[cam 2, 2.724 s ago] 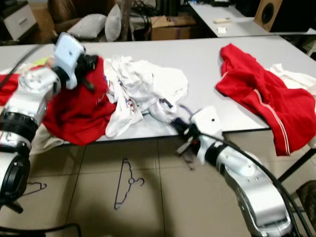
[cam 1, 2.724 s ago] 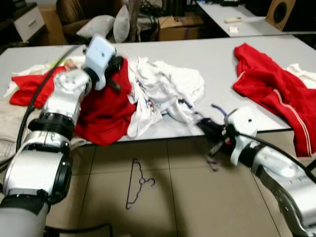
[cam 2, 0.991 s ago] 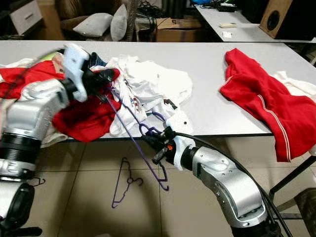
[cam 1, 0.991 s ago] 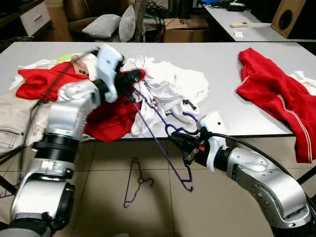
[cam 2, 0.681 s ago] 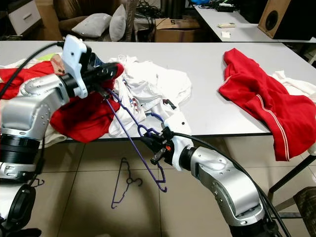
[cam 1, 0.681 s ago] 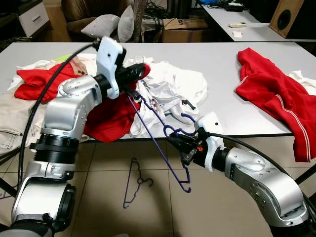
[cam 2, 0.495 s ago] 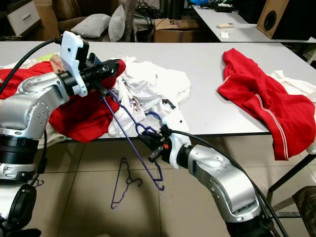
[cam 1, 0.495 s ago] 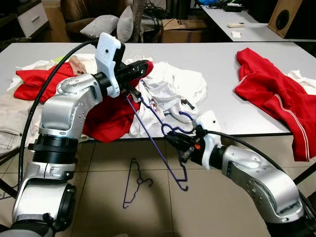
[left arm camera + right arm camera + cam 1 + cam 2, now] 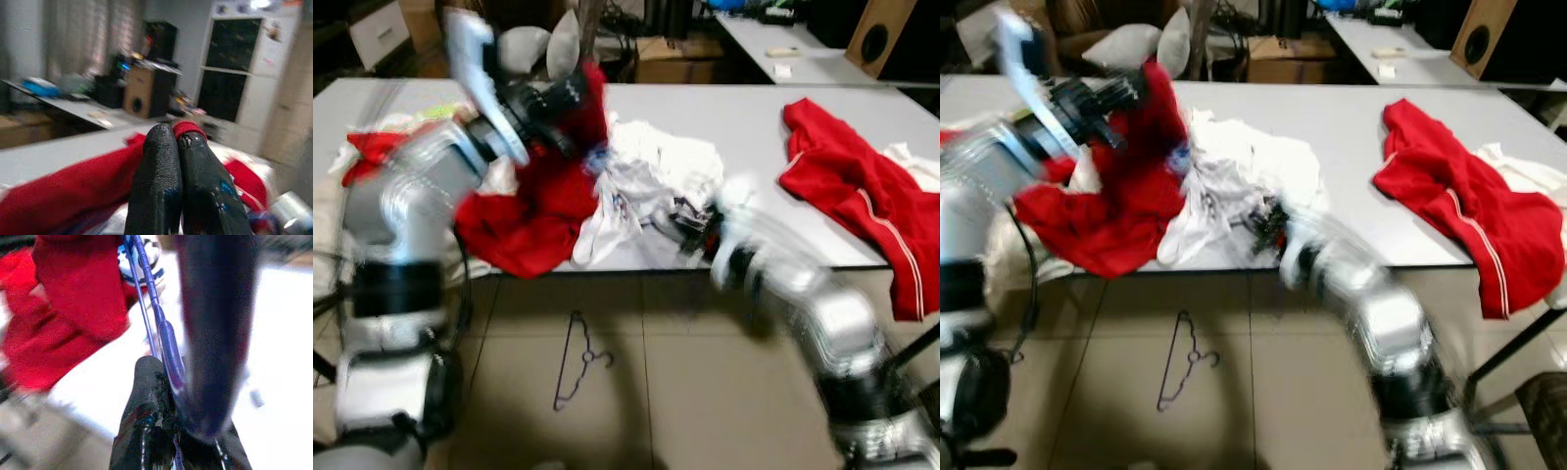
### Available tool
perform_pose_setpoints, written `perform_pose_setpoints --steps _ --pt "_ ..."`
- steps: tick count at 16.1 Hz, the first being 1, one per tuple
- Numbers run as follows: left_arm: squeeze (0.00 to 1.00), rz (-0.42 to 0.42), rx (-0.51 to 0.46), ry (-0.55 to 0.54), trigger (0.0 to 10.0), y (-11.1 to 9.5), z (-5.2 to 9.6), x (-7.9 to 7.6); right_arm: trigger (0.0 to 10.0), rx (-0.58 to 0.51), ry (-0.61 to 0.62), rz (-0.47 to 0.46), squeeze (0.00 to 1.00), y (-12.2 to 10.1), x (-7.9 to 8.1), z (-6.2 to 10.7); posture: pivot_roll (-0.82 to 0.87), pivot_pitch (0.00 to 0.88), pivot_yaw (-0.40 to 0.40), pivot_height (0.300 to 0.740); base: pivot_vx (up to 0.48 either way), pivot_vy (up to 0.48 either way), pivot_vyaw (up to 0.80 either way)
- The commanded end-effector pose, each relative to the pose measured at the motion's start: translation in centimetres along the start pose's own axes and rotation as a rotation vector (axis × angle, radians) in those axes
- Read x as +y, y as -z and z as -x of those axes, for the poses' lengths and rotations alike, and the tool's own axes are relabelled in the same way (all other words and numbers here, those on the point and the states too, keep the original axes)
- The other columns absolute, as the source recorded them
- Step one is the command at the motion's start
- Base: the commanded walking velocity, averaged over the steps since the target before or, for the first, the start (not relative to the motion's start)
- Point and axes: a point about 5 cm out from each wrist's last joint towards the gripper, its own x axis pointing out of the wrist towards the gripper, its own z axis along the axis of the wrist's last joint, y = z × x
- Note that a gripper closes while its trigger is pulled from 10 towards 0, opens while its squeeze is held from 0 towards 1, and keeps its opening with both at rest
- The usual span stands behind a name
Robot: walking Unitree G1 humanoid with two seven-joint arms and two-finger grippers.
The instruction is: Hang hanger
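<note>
Both eye views are blurred by motion. My left gripper (image 9: 570, 96) is raised above the table's left part, shut on a red garment (image 9: 543, 191) that hangs from it down to the table edge. Red cloth shows at its shut fingertips (image 9: 168, 142) in the left wrist view. My right gripper (image 9: 693, 220) is at the table's front edge beside the white clothes heap (image 9: 656, 171). It is shut on a purple wire hanger (image 9: 146, 289), whose wires run toward the red garment. I cannot make out the hanger in the eye views.
A second purple hanger (image 9: 578, 362) lies on the tiled floor below the table (image 9: 734, 108). Another red garment (image 9: 852, 196) drapes over the table's right corner. More clothes lie at the far left. Chairs, boxes and another table stand behind.
My left gripper has risen and lifted the red garment. My right gripper has moved level to the table edge with the purple hanger. Both arms are now blurred.
</note>
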Motion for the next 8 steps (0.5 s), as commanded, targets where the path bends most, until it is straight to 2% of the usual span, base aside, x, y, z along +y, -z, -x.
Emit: perform_pose_setpoints --steps 1,2,3,5,7,8 --pt "0.00 -0.027 -0.057 -0.100 0.0 -1.5 0.7 1.4 10.0 -0.082 0.107 0.019 0.00 -1.6 -2.5 0.6 -0.05 0.000 -0.035 0.740 0.000 0.000 0.00" --pt "0.00 -0.043 -0.076 -0.178 0.0 -2.0 1.4 2.4 10.0 -0.138 0.124 0.032 0.00 -2.8 -3.5 1.0 -0.05 0.000 -0.035 0.740 0.000 0.000 0.00" --pt "0.00 -0.058 -0.073 -0.226 0.0 -2.1 2.0 3.1 10.0 -0.169 0.099 0.040 0.00 -3.5 -3.9 1.4 -0.04 0.000 -0.039 0.740 0.000 0.000 0.00" --pt "0.00 -0.130 0.061 -0.288 0.0 -0.2 2.6 3.6 10.0 -0.156 -0.083 0.078 0.00 -3.3 -2.5 2.4 -0.04 0.000 -0.039 0.740 0.000 0.000 0.00" --pt "0.00 -0.220 0.232 -0.281 0.0 2.9 2.6 3.2 10.0 -0.027 -0.335 0.159 0.00 -0.5 0.0 4.5 -0.04 0.000 -0.031 0.740 0.000 0.000 0.00" --pt "0.00 -0.220 0.260 -0.263 0.0 3.6 2.5 2.9 10.0 0.017 -0.394 0.159 0.00 0.4 0.6 5.1 -0.04 0.000 -0.031 0.740 0.000 0.000 0.00"
